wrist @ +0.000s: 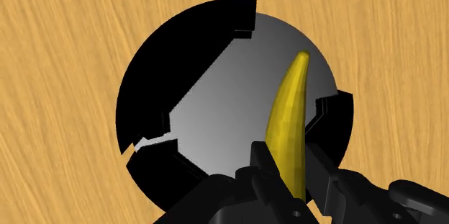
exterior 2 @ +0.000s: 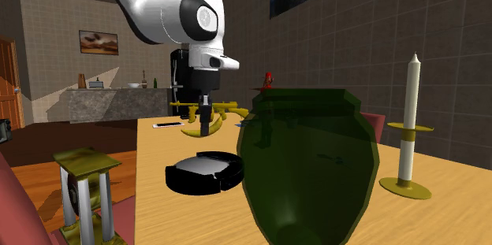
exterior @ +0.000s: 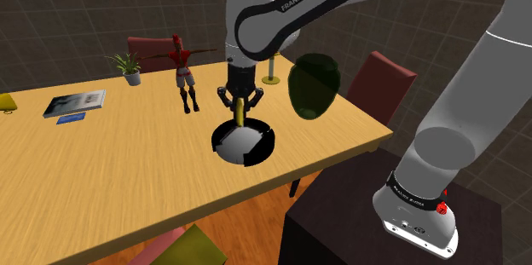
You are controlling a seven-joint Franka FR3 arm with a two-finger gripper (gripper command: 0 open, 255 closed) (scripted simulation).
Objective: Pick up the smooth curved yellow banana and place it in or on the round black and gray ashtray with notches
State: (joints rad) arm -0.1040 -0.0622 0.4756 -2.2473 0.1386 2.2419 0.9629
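Wrist view: the all-black two-finger gripper (wrist: 289, 165) clasps the smooth, curved yellow banana (wrist: 291, 111) between narrowly set fingers. The fruit is held roughly level over the gray floor of the round black and gray ashtray with a notched rim (wrist: 140, 104). The banana is clear of the table and sits nearer one side of the bowl than its middle. Whether it touches the ashtray cannot be told.

In the shoulder view, the white arm holds the gripper directly above the ashtray, which sits near the edge of the light wooden table (exterior: 102, 161). A dark green faceted vase (exterior: 314, 86) stands at about two o'clock from the ashtray. A small red-and-black figurine (exterior: 183, 76) stands at about eleven o'clock. Both are apart from the ashtray.

The pick-up appears done and the placing step is in hand. The next move seems to call for a short, straight descent, then opening the fingers so the banana lands inside the rim. Because it is held roughly level, it will probably come to rest across the bowl or a notch. Released from too high, it could roll off onto the table.
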